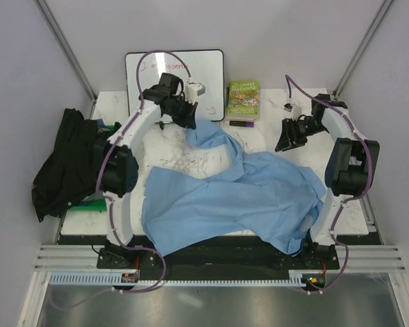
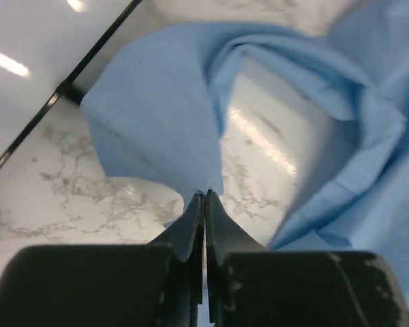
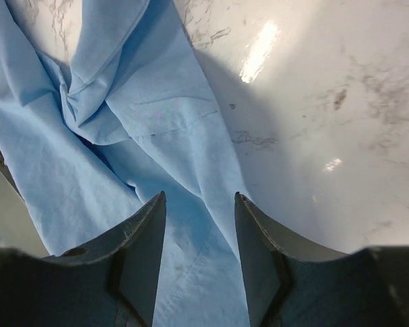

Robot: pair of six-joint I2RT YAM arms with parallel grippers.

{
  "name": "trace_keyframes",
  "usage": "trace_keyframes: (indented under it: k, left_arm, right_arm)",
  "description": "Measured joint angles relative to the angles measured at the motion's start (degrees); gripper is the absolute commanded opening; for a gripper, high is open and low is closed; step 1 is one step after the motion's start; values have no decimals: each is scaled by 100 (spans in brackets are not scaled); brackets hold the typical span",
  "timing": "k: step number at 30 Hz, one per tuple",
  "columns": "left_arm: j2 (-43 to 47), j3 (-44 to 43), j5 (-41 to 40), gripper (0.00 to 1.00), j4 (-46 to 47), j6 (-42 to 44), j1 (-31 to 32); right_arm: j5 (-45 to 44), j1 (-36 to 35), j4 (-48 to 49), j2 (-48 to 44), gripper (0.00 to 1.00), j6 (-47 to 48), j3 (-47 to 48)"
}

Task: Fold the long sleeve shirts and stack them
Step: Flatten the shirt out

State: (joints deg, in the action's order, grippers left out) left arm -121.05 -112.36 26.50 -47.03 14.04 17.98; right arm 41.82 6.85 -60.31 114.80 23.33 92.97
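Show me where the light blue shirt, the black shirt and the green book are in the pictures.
light blue shirt (image 1: 245, 194), top external view, on the middle of its spread body.
black shirt (image 1: 63, 167), top external view, on the middle of the bunched cloth.
green book (image 1: 243, 97), top external view, on its front cover.

Marble table (image 1: 170, 158) with blue shirt (image 1: 240, 197), book (image 1: 243, 99)

Parted right pincer (image 3: 200, 255) above rumpled blue shirt (image 3: 88, 136).
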Motion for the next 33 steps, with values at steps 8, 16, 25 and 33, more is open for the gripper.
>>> trace_keyframes:
  k: [8,16,25,33]
  left_arm:
    - [5184,3484,225,3,487,2693,3418]
    - [8529,7925,-1700,98,645,4728,3136]
    - [8419,7628,-2260,93,337,3814,2957]
    - [7316,6859,-837,83,-96,3263,2933]
  right_arm:
    - [111,361,-313,-330,55,201,289]
    - [208,208,-654,-754,59,664,85]
    - [28,-592,-793,-1241,58,1005,-463]
    - [-59,-815,-964,-1436,57,1255,-752]
